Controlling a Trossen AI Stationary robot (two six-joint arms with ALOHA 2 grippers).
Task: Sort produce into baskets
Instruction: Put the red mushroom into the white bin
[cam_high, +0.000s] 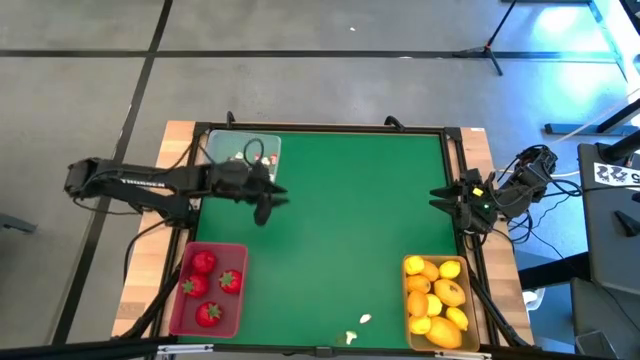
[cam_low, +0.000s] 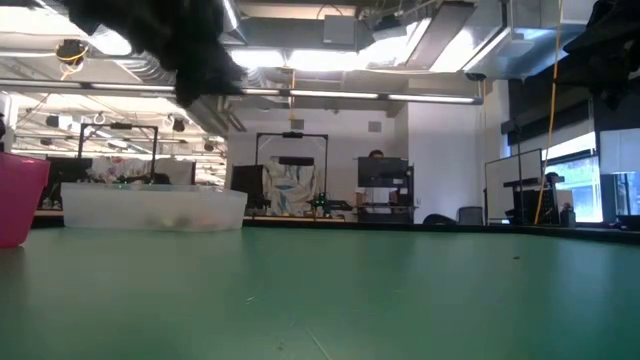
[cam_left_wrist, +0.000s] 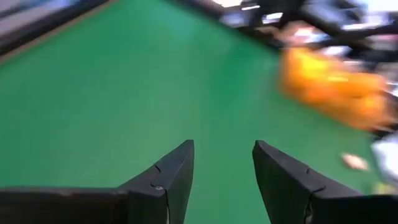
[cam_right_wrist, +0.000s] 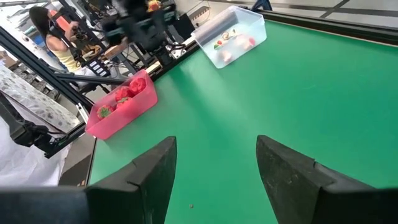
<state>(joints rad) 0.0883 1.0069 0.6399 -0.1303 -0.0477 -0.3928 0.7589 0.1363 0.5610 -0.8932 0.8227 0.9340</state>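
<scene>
My left gripper (cam_high: 265, 207) hangs open above the green mat, just near of the clear basket (cam_high: 241, 150), with nothing between its fingers (cam_left_wrist: 177, 168). That basket holds small white-and-red bits (cam_right_wrist: 227, 43). The pink basket (cam_high: 208, 290) at the near left holds four red strawberries (cam_high: 204, 263). The yellow basket (cam_high: 437, 300) at the near right is full of yellow and orange lemons (cam_high: 448, 292). Two small white bits (cam_high: 365, 319) lie loose on the mat near the front edge. My right gripper (cam_high: 450, 195) waits open at the mat's right edge, empty (cam_right_wrist: 217, 149).
The green mat (cam_high: 340, 220) is bordered by a dark frame with cables at the far edge (cam_high: 330, 127). In the low view the left gripper (cam_low: 190, 50) shows as a dark shape high above the clear basket (cam_low: 150, 208). A person (cam_right_wrist: 53, 31) sits beyond the table's left side.
</scene>
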